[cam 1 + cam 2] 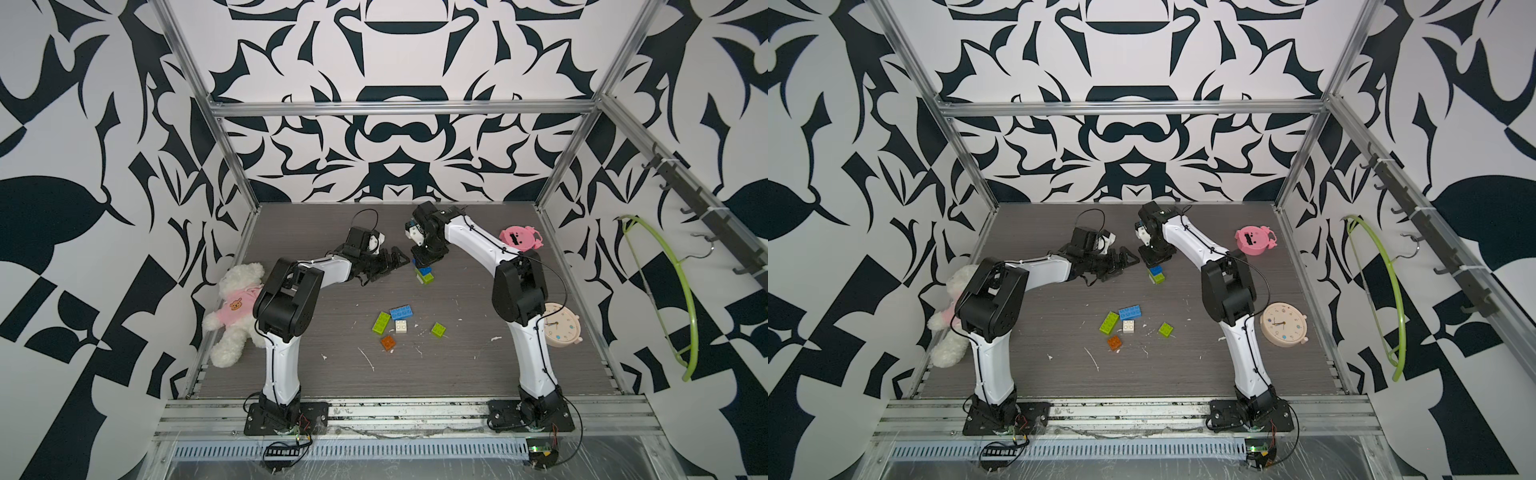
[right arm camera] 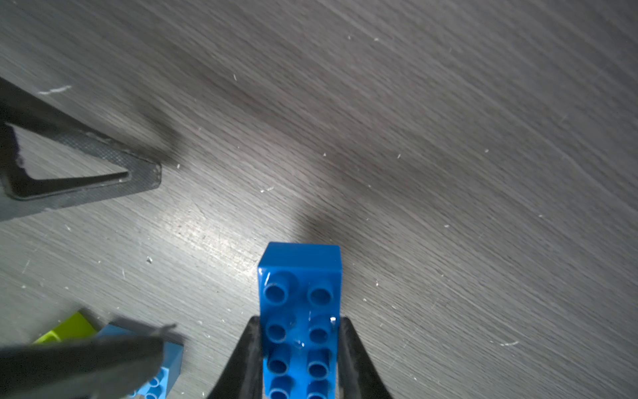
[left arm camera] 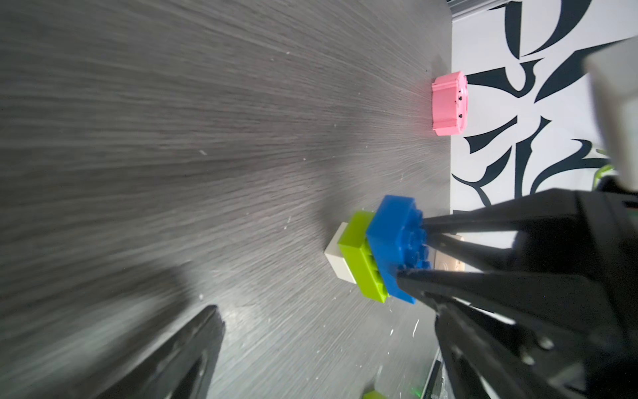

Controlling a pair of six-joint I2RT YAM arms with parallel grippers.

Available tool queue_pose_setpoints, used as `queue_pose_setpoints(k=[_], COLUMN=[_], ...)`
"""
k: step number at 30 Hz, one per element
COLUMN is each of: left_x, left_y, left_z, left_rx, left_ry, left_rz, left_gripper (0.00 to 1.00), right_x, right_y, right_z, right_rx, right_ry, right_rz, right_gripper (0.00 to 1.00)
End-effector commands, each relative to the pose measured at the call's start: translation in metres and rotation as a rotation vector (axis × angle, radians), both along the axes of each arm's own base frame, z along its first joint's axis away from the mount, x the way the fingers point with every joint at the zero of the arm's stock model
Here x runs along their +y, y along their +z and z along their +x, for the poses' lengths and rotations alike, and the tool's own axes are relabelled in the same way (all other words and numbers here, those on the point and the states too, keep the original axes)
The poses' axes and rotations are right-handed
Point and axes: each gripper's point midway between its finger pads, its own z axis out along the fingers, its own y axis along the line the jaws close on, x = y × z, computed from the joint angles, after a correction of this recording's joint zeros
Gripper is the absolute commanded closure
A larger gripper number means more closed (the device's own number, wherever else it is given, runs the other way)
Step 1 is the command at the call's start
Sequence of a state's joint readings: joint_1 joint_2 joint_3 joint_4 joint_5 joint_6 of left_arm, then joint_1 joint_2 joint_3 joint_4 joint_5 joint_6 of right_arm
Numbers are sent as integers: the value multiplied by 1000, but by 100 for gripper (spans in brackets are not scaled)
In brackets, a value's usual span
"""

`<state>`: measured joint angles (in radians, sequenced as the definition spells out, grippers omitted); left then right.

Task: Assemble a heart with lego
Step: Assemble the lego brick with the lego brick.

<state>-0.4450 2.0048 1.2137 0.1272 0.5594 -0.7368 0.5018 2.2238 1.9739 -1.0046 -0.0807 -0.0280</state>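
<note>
The heart [image 1: 424,275] [image 1: 1156,276] stands toward the back of the table as a small stack of lego. In the left wrist view it shows a white brick [image 3: 336,257] at the bottom, a lime green one [image 3: 362,255] above it and a blue oblong one [image 3: 393,241] on top. My right gripper [image 1: 422,264] [image 2: 300,319] comes down from above and is shut on the blue brick [image 2: 300,304]. My left gripper [image 1: 392,270] [image 3: 324,311] is wide open just left of the stack, holding nothing.
Loose lego lies mid-table: a blue oblong [image 1: 401,312], a lime oblong [image 1: 381,323], a white square [image 1: 401,326], a lime square [image 1: 438,329] and an orange square [image 1: 388,342]. Also here are a teddy bear [image 1: 237,307], a pink round toy [image 1: 519,239], a cream clock [image 1: 561,330] and a green hanger [image 1: 681,299].
</note>
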Motion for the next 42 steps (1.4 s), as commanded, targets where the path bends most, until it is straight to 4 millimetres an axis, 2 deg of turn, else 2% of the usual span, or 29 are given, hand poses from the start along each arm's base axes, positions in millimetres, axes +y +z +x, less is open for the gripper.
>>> queue_pose_setpoints(k=[1,9,19,31,37,42], left_x=[-7,-19,-25,-28,-34,-36], left_y=[0,0,-8,-10,-11,-12], left_z=[0,-4,-9,-15,-20,-21], left_rx=[13,15,28,27,27,29], left_ry=[-20,-44,-48,-53,-56,-58], left_rz=[-11,-14,-13,-9,-13,-11], left_gripper=[1,2,2,5,5,5], right_x=[-2,1,-12,-9,-12,-18], right_y=[16,2,-27,-39,-42,-55], right_z=[-7,-3,-17,-18,-26,-35], right_rx=[-14,2,37,55,82,118], right_ry=[-3,2,-75,-112,-111,-112], right_rz=[7,3,-22,8,-5,-30], right_gripper=[77,77,77,77,78,78])
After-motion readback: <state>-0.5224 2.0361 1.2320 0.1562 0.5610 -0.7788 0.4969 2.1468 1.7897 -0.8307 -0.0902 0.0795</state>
